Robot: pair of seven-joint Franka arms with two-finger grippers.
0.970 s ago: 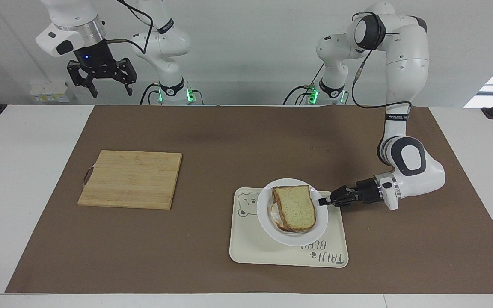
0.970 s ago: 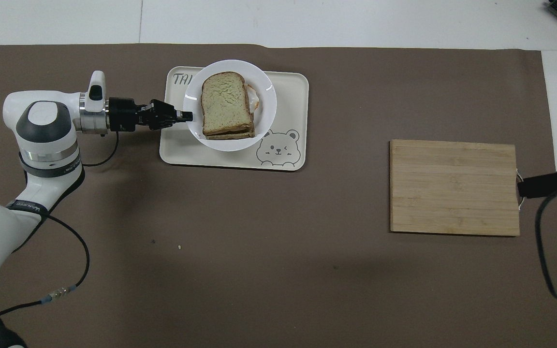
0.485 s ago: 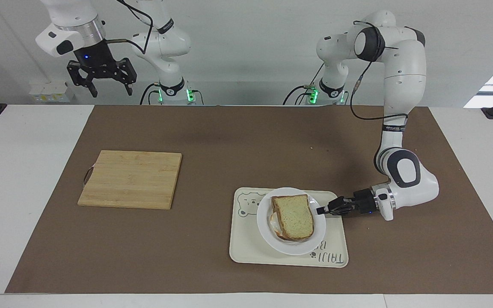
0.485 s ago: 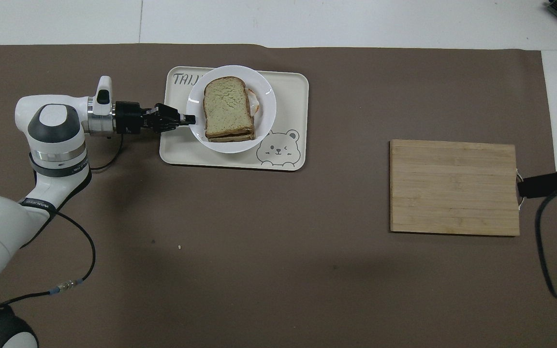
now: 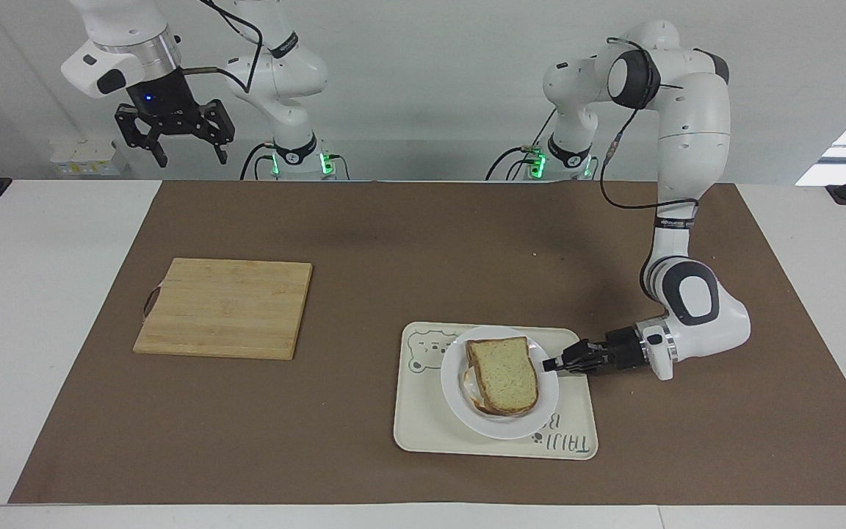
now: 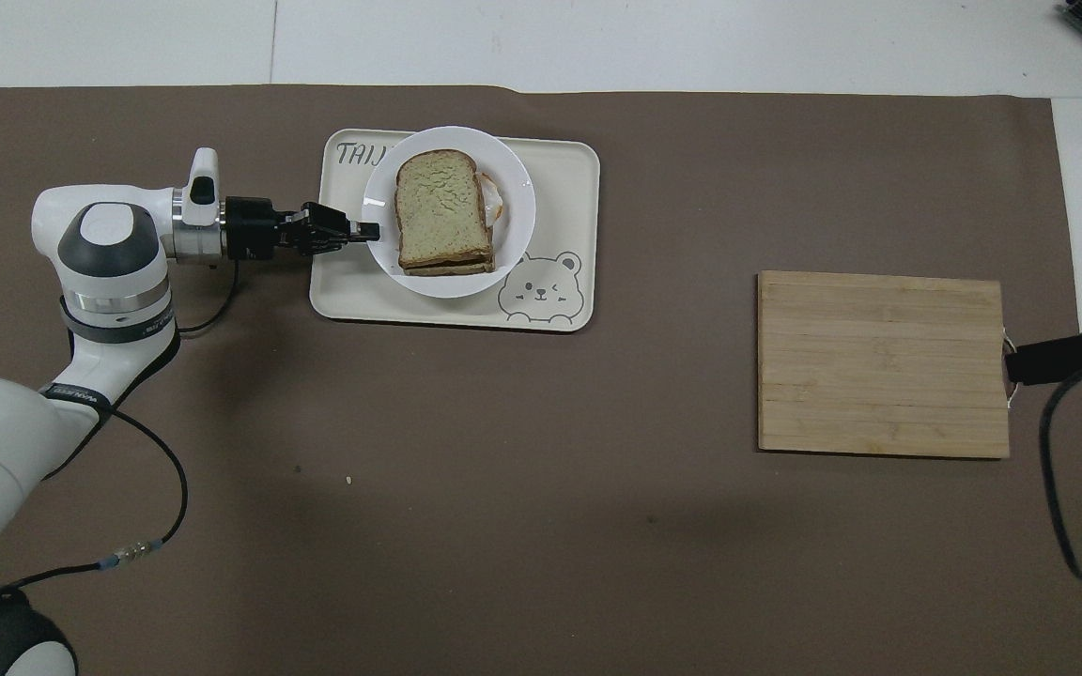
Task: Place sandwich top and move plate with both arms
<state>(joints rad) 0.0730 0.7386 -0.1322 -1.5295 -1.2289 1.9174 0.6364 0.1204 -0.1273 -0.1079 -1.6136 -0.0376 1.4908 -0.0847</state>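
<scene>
So the plate (image 5: 500, 382) is coming down onto the tray (image 5: 423, 433) from where it was a second ago, left gripper (image 5: 551, 363) still pinching its rim, top (image 5: 504, 371) sitting on the egg slice, so looks like it's nearly delivered; facing view is showing the right gripper (image 5: 186, 150) waiting high with fingers spread, empty, which overhead is showing just at its right edge
</scene>
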